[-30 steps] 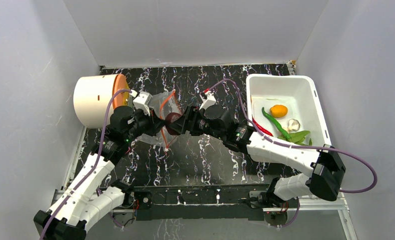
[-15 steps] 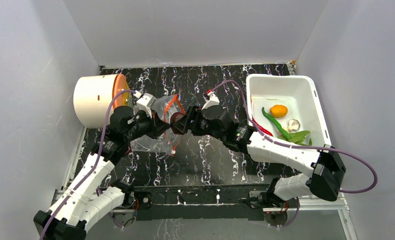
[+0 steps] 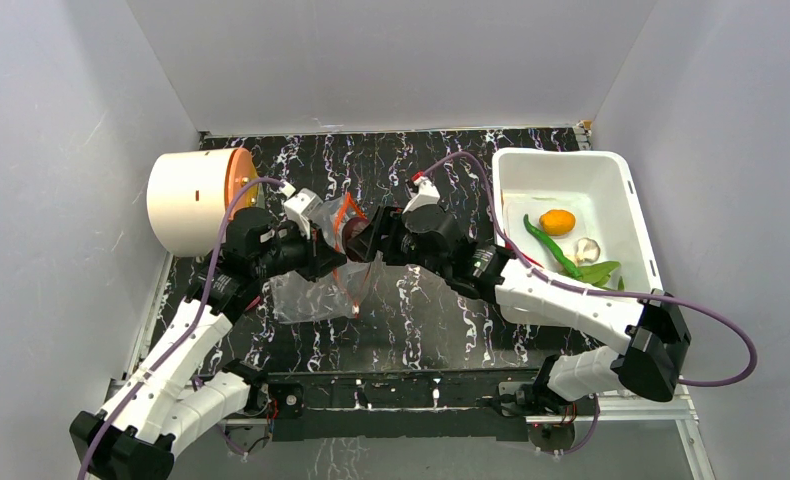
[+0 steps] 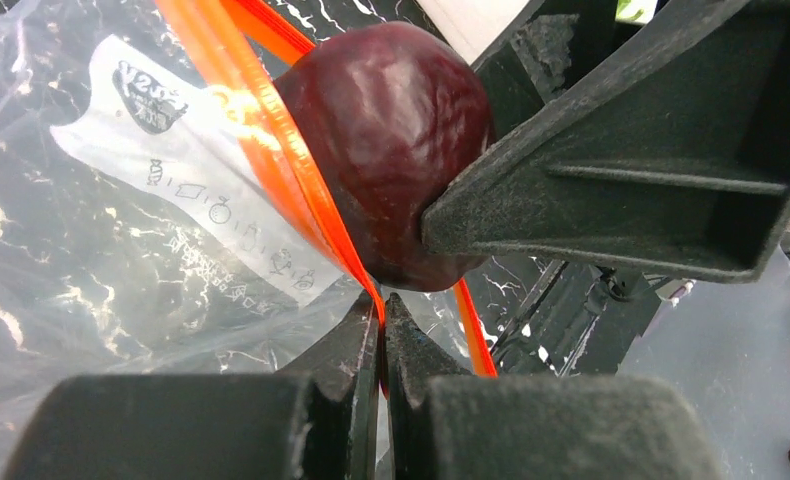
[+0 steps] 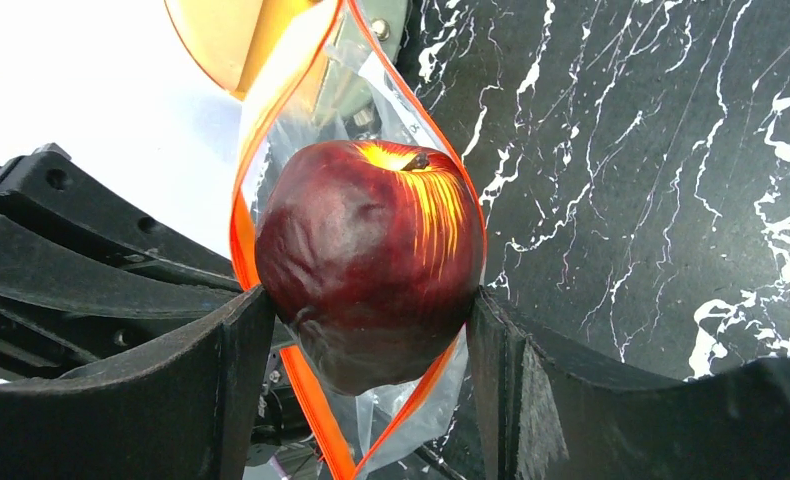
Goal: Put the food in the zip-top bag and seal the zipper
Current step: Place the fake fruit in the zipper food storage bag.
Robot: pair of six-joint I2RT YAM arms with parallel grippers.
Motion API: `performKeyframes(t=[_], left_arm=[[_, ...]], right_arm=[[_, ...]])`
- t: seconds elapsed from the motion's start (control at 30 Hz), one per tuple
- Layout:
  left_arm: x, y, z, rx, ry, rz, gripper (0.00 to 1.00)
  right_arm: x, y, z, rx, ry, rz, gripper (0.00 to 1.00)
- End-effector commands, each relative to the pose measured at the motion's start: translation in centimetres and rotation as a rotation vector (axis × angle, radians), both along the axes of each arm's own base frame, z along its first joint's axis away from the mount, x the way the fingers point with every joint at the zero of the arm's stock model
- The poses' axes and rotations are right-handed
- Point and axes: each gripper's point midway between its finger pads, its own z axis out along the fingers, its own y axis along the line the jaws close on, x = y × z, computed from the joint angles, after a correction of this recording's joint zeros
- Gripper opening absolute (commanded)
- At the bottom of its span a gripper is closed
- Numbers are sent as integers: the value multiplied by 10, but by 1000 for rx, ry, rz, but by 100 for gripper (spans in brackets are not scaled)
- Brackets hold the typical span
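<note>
My right gripper [image 3: 359, 241] is shut on the dark maroon round fruit [image 5: 369, 258], which sits in the open mouth of the clear zip-top bag [image 3: 306, 292]. The orange-red zipper strip [image 5: 246, 235] loops round the fruit. My left gripper [image 4: 382, 305] is shut on that zipper strip [image 4: 301, 185] and holds the bag's mouth up; the maroon fruit [image 4: 396, 140] is right above its tips. The bag's white label [image 4: 201, 165] faces the left wrist camera. The orange fruit [image 3: 557, 221], green pepper [image 3: 556, 250], red chilli [image 3: 524, 256] and whitish garlic piece [image 3: 587, 247] lie in the white bin [image 3: 611, 180].
A cream cylinder with an orange rim [image 3: 196, 200] lies on its side at the back left, close behind the left gripper. The white bin stands at the back right. The black marbled tabletop [image 3: 421, 320] lies between the arms.
Both grippers have moved a little to the right with the bag and the fruit. The bag hangs lower and more spread out, and the fruit sits deeper in its mouth.
</note>
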Motion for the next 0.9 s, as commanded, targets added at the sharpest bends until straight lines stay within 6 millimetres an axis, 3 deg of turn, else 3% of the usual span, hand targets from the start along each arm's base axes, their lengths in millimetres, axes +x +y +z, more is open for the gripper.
performKeyframes(t=[0.0, 0.2, 0.43, 0.6, 0.87], left_arm=[[-7, -6, 17, -19, -40, -65, 0], [-6, -7, 16, -18, -38, -70, 0], [-3, -11, 29, -63, -70, -63, 0], [-2, -13, 26, -71, -54, -66, 0], [-3, -13, 22, -77, -43, -63, 0]], right_arm=[[4, 7, 27, 14, -67, 29, 60], [2, 2, 8, -74, -15, 25, 64], [4, -3, -11, -172, 32, 14, 64], [2, 2, 1, -120, 21, 24, 66], [0, -4, 28, -15, -22, 3, 79]])
